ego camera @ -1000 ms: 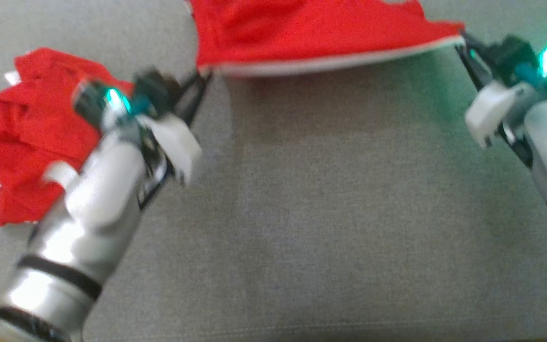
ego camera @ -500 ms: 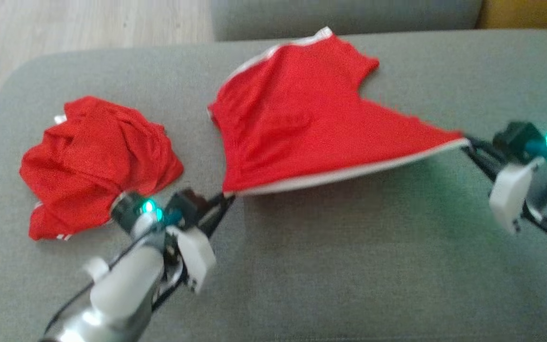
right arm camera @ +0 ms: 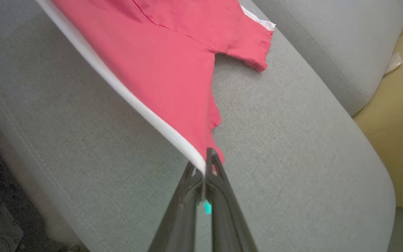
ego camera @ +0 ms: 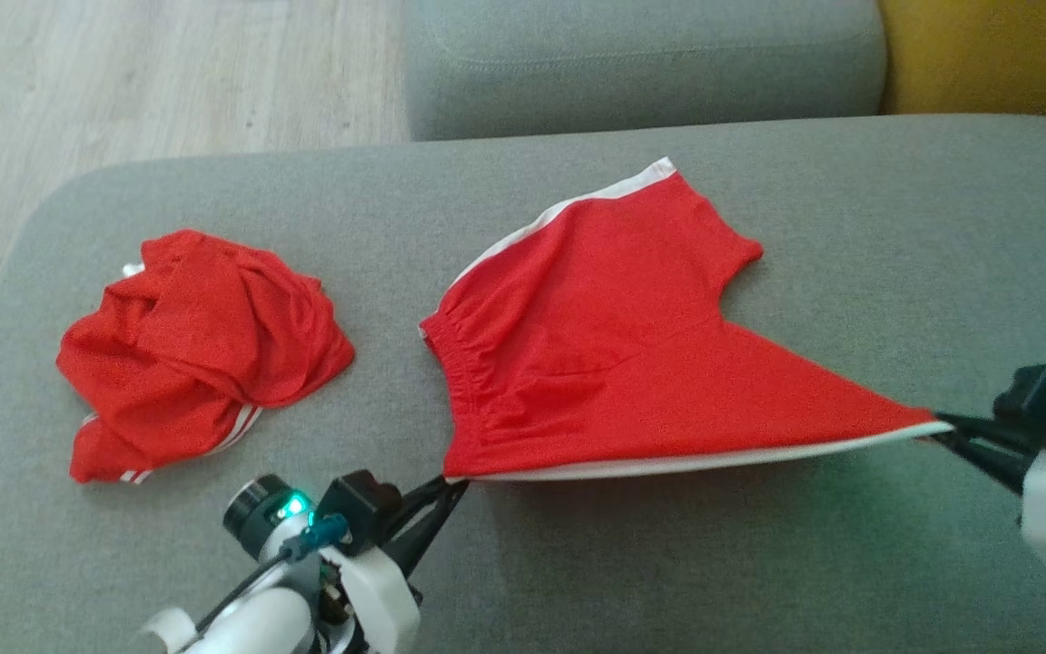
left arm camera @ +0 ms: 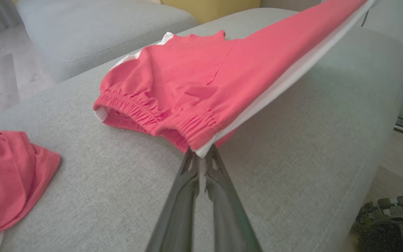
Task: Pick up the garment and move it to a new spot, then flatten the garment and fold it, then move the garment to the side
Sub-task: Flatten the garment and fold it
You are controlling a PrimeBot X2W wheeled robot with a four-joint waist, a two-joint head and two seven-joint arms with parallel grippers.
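The garment (ego camera: 614, 354) is a pair of red shorts with white side stripes, spread over the grey sofa seat (ego camera: 668, 563). Its near edge is stretched taut between my two grippers and lifted off the cushion, while the far leg rests on the seat. My left gripper (ego camera: 452, 483) is shut on the waistband corner (left arm camera: 201, 148). My right gripper (ego camera: 939, 431) is shut on the hem corner of the near leg (right arm camera: 206, 157). The elastic waistband (left arm camera: 145, 115) bunches beyond my left fingers.
A second red garment (ego camera: 196, 345) lies crumpled on the seat's left part, close to my left arm. A grey back cushion (ego camera: 641, 64) stands behind, a yellow cushion (ego camera: 995, 54) at the far right. Wooden floor (ego camera: 123, 82) lies beyond the left edge.
The head camera has tilted up, so the whole picture has slid down. Both grippers keep their hold, and the shorts' near edge stays stretched between them and now hangs slightly higher.
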